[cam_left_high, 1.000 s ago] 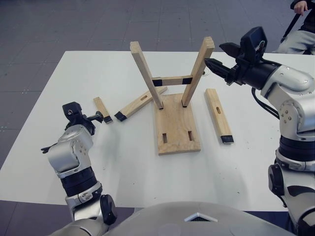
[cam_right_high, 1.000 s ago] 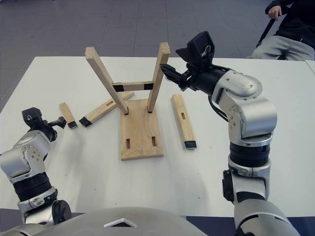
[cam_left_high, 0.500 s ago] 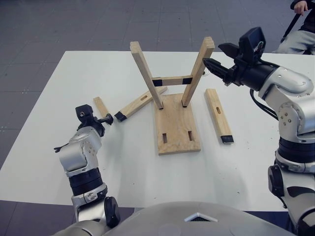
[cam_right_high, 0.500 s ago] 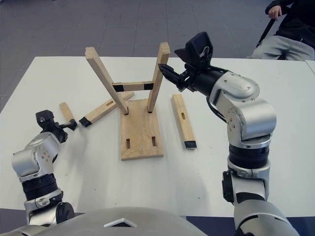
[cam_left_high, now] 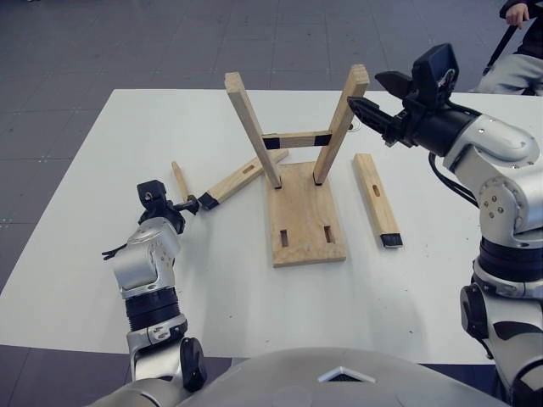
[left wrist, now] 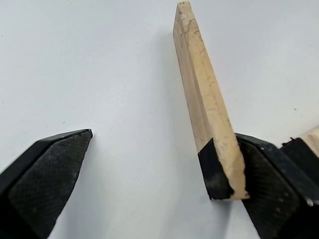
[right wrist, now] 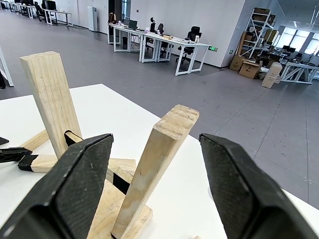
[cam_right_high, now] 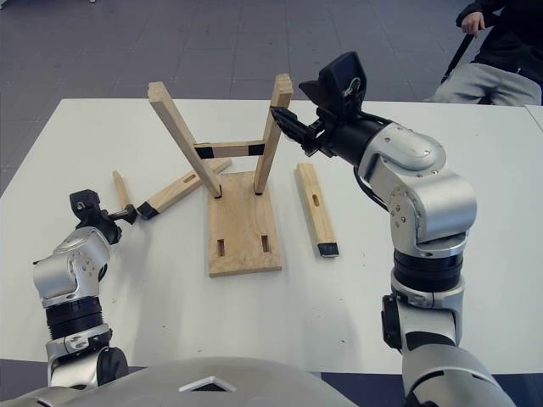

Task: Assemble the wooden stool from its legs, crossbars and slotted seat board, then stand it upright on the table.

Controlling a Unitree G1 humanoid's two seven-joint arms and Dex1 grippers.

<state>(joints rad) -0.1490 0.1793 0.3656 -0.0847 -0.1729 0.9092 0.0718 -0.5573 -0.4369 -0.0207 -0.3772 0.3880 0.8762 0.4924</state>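
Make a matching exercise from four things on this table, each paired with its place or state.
Things
1. seat board
2. loose short bar
3. fitted crossbar
4. right gripper

Places or states
A. open, either side of the top of the right leg
B. flat on the table, two legs standing in it
C. black end against a left gripper finger
D. off the table, joining two legs

Pairs: 1-B, 2-C, 3-D, 4-A.
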